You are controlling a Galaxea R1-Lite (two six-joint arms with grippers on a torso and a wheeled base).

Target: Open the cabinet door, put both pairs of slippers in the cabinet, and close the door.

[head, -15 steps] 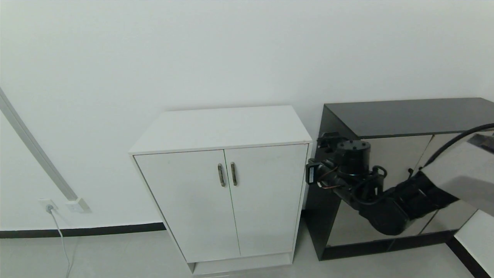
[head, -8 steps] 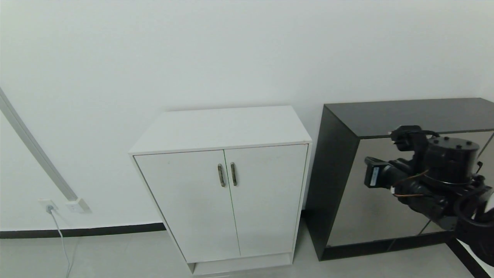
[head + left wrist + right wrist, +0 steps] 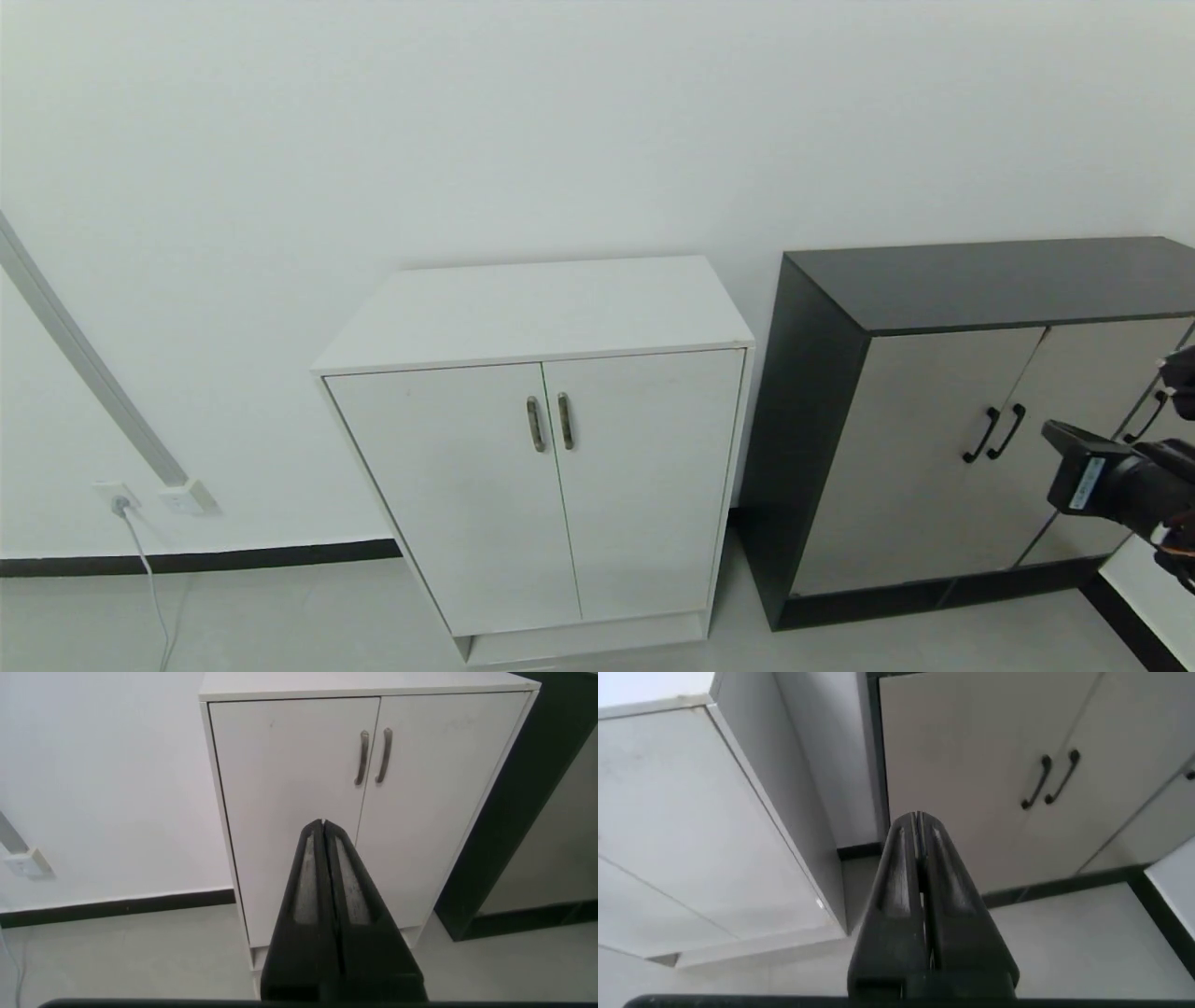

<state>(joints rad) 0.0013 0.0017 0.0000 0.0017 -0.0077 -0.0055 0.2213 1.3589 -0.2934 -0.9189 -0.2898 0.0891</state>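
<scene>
The white cabinet (image 3: 551,485) is seen on the floor (image 3: 280,616) against the wall (image 3: 467,121), near the middle of the head view, with both of its doors (image 3: 467,495) shut flush; 2 upright handles (image 3: 535,423) are set side by side at the seam between them. Just beside it, on the robot's right, a black cabinet (image 3: 808,439) is placed with a narrow gap left between the 2 (the gap is plainest in the right wrist view); its grey doors (image 3: 924,448) are likewise shut, and a pair of black handles (image 3: 977,436) is fitted where they meet. The left claw (image 3: 322,833) is shown with its fingers pressed together and nothing held, pointed at the front of the white cabinet and well apart from it. The right claw (image 3: 918,826) is also closed on nothing, held over the floor before the doors of the black cabinet. Part of the right arm (image 3: 1111,481) is seen at the right edge of the head view, in front of the black cabinet. Low on the wall to the left a socket (image 3: 115,493) is mounted, from which a cable (image 3: 154,597) is hung to the floor; a grey conduit (image 3: 84,364) is run aslant above it, and a black skirting (image 3: 205,558) is laid along the foot of the wall
</scene>
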